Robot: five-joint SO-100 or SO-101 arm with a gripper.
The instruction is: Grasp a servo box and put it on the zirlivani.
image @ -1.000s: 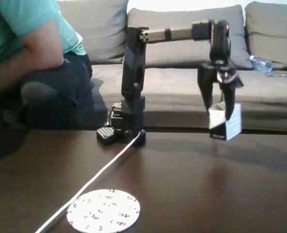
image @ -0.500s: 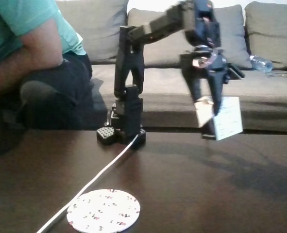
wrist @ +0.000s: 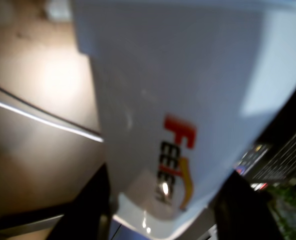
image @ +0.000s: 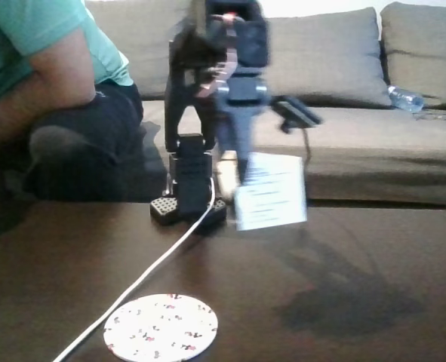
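Fixed view pictures take in the whole scene. The black arm (image: 207, 90) is seen standing at the far edge of the dark table (image: 343, 264), blurred in the picture. The servo box (image: 272, 192) is held up in the air, above the table and not touching it. Its white face with lines of black text is turned toward the camera. The gripper (image: 234, 170) is closed on the servo box from above, with the box hanging at its lower end. The zirlivani (image: 161, 326) is seen lying flat on the table near the front edge, well apart from the box and lower left of it in this view. A white cable (image: 143, 279) is laid across the table from the arm's base, just past the zirlivani. A person (image: 49, 98) in a teal shirt is seated at the left, and a grey sofa (image: 343, 113) is seen behind.

Up close in the wrist view, the white side of the servo box (wrist: 188, 100) is shown very near the camera, with a red, black and yellow logo (wrist: 175, 162) on it. The brown table (wrist: 37, 125) is seen beside it.
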